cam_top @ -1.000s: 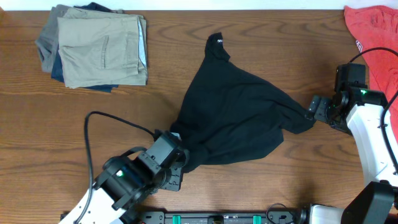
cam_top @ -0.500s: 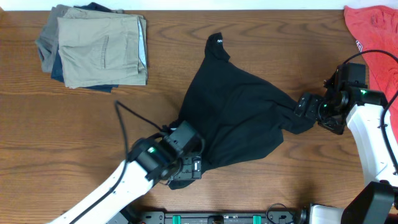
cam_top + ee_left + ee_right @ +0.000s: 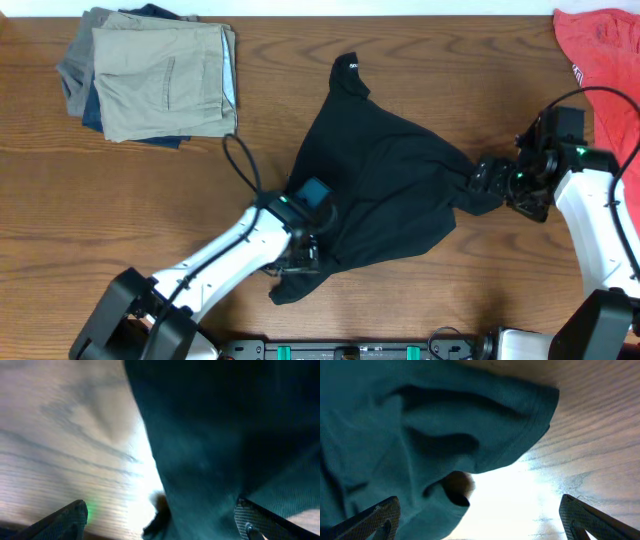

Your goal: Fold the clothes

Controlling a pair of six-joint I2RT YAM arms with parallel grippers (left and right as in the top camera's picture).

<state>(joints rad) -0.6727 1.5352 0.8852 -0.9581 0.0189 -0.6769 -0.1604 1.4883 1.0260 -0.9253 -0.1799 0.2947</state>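
The clothes, one black garment, lie spread and rumpled mid-table, with tiny white print at the far tip. My left gripper hovers over the garment's near-left part, jaws wide open. In the left wrist view the dark fabric fills the right half between the fingers, with bare wood to the left. My right gripper stands open at the garment's right sleeve end. In the right wrist view the sleeve hem lies towards the upper right, and nothing is gripped.
A stack of folded tan, grey and blue trousers sits at the far left. A red shirt lies at the far right corner. The left arm's black cable loops above the wooden table.
My left gripper has opened, let go of the garment's near-left corner and come down over the fabric. The right gripper has crept left onto the sleeve end.
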